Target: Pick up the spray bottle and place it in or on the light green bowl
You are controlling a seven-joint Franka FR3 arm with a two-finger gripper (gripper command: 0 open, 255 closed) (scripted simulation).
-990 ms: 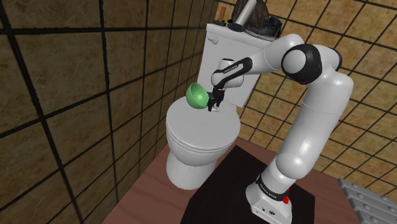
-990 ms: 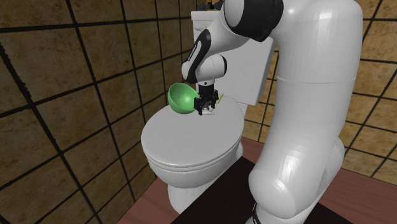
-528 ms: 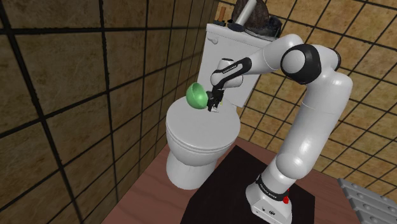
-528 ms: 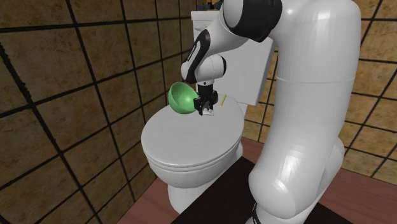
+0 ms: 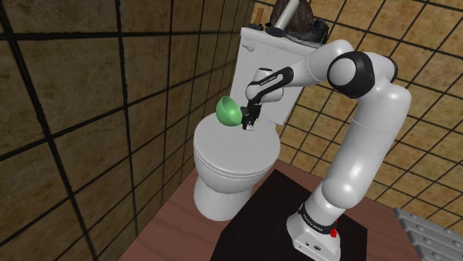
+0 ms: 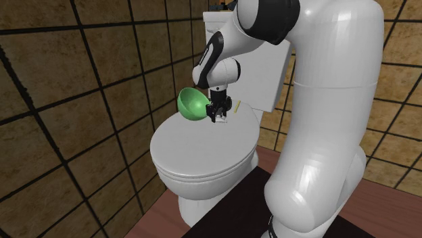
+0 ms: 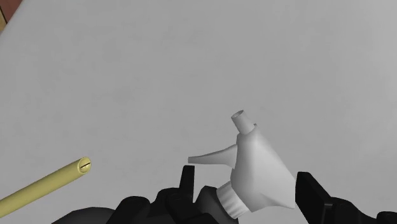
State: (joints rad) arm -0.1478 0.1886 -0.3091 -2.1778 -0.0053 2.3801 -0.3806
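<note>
The spray bottle's white trigger head (image 7: 257,172) sits between my two black fingers, which clasp it at the neck; its body is hidden behind the hand. My gripper (image 7: 248,186) is shut on it, just above the white toilet lid (image 5: 234,159). In the shoulder view the gripper (image 5: 250,124) hangs at the back of the lid, right beside the light green bowl (image 5: 228,111). The bowl (image 6: 191,105) lies tipped on its side at the lid's rear edge, to the second exterior view's left of the gripper (image 6: 218,118).
A thin yellow rod (image 7: 44,186) lies on the lid near the gripper, also seen as a yellow rod (image 6: 237,107). The white tank (image 5: 260,52) rises behind, with dark objects (image 5: 297,22) on top. Brown tiled walls close in on the shoulder view's left.
The fingers have closed on the spray bottle's head. The arm has barely moved, and the bowl stays where it was.
</note>
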